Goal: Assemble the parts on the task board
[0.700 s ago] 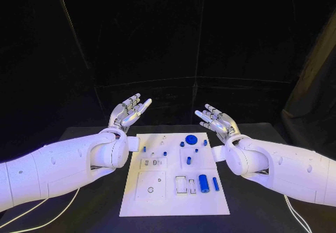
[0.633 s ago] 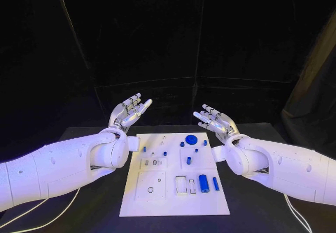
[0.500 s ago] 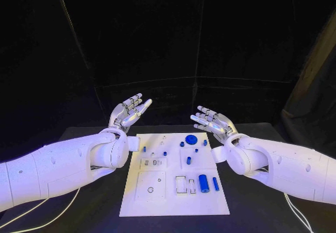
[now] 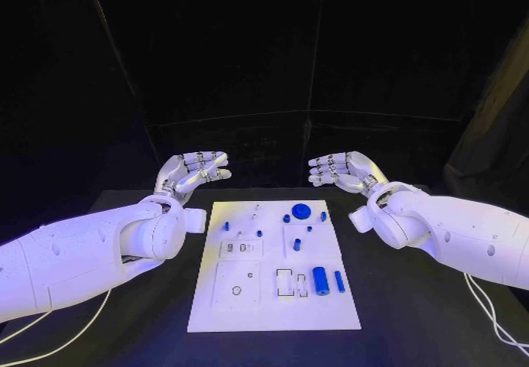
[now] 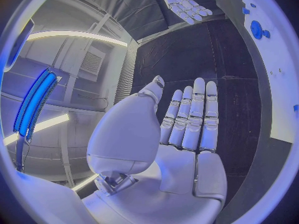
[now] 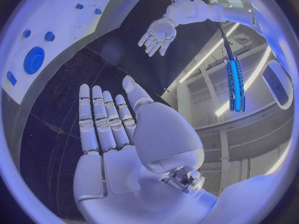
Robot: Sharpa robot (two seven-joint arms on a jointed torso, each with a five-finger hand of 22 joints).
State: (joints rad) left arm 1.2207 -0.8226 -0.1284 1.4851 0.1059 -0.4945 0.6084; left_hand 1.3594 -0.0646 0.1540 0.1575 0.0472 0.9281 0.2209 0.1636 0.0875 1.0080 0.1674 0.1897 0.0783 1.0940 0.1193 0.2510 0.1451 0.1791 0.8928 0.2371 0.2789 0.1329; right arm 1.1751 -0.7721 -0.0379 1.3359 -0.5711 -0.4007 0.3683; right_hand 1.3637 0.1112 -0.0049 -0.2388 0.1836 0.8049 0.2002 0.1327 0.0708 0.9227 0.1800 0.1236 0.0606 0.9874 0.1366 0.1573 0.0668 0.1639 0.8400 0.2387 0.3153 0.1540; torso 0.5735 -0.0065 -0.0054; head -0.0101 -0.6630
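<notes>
Between and just nearer than each spread, empty robot hand, left and right, lies the task board.

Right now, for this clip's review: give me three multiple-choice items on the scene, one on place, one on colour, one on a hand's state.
1. Where is the large round part?
A. far end of the task board
B. near end
C. off the board

2. What colour is the thick cylinder?
A. red
B. blue
C. green

3. What does the left hand hold?
A. a cylinder
B. the board
C. nothing

Answers: 1 A, it lies near the board's far edge. 2 B, blue against the white plate. 3 C, the left wrist view shows a bare palm with fingers extended.
</notes>
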